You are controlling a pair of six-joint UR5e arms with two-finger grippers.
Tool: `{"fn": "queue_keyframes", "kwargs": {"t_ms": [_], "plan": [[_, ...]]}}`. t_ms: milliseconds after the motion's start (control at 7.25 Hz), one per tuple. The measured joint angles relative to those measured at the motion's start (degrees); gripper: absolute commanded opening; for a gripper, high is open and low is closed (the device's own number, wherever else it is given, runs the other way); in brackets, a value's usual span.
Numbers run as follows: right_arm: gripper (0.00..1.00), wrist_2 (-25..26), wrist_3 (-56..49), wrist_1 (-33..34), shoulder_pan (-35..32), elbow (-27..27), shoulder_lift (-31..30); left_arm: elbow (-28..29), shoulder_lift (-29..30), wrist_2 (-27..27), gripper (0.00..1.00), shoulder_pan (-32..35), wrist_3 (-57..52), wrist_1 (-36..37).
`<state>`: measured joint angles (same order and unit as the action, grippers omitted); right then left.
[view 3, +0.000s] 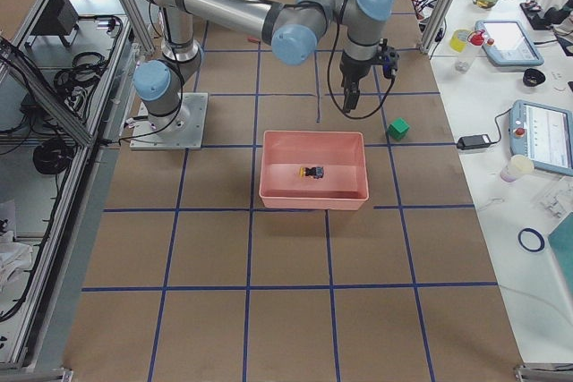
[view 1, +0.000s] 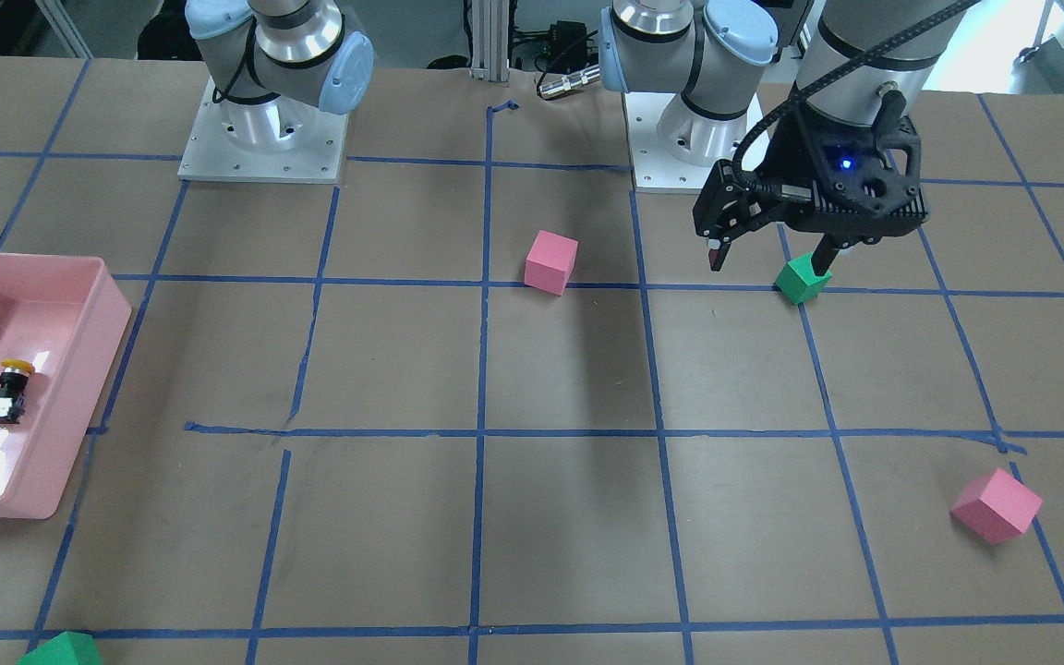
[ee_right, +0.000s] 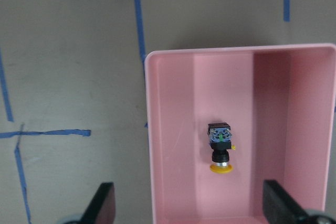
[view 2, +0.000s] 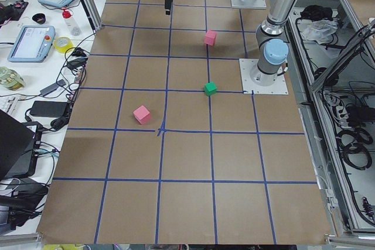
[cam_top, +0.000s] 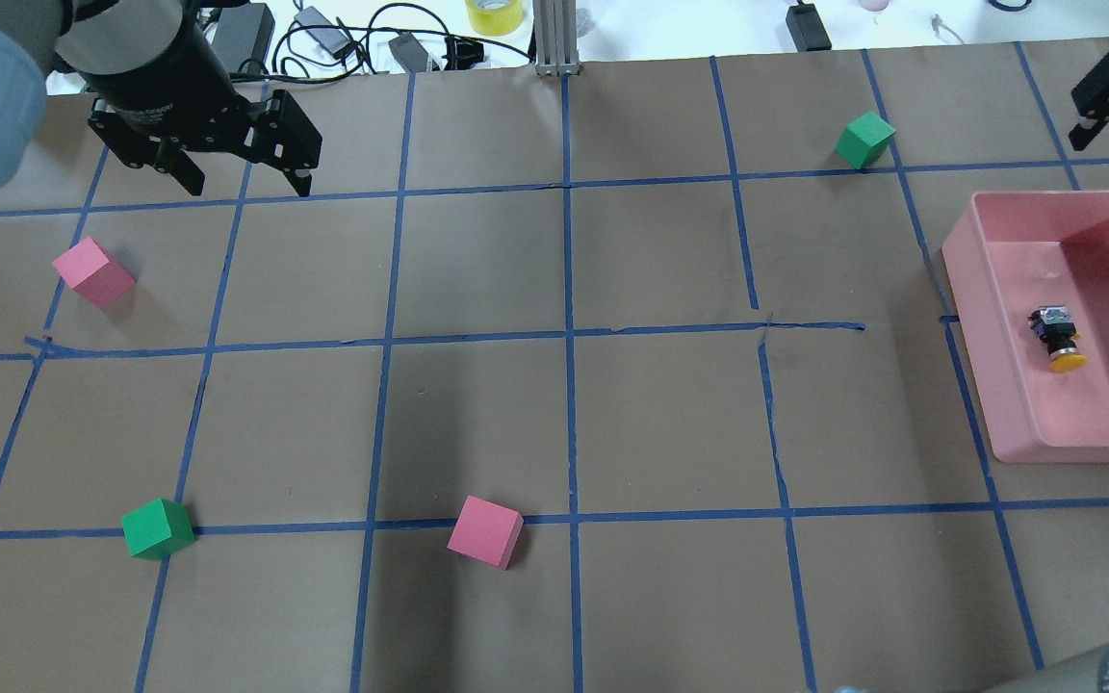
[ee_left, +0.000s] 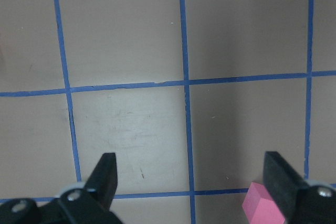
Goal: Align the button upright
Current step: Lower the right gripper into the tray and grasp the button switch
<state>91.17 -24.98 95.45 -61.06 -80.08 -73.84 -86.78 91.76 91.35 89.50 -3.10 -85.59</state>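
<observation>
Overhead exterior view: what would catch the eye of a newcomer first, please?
The pink tray at the table's right edge stands out, with the small yellow-capped button lying on its side inside it. The right gripper hangs near the tray, its jaws wide open and empty. The left gripper hovers open at the far left, close to a pink cube.

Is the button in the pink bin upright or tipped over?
Tipped over: the button lies on its side in the pink bin, yellow cap and blocky base both seen in profile.
</observation>
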Motion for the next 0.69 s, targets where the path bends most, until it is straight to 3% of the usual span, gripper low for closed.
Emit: {"fn": "queue_keyframes", "kwargs": {"t_ms": [414, 690], "plan": [[0.99, 1.2, -5.4, 22.0, 3.9, -17.1, 0.7, -0.2, 0.0, 0.2, 1.00, 0.0, -0.1, 0.6], [0.99, 0.5, -5.9, 26.3, 5.7, -23.2, 0.7, -0.2, 0.0, 0.3, 1.00, 0.1, -0.1, 0.6]]}}
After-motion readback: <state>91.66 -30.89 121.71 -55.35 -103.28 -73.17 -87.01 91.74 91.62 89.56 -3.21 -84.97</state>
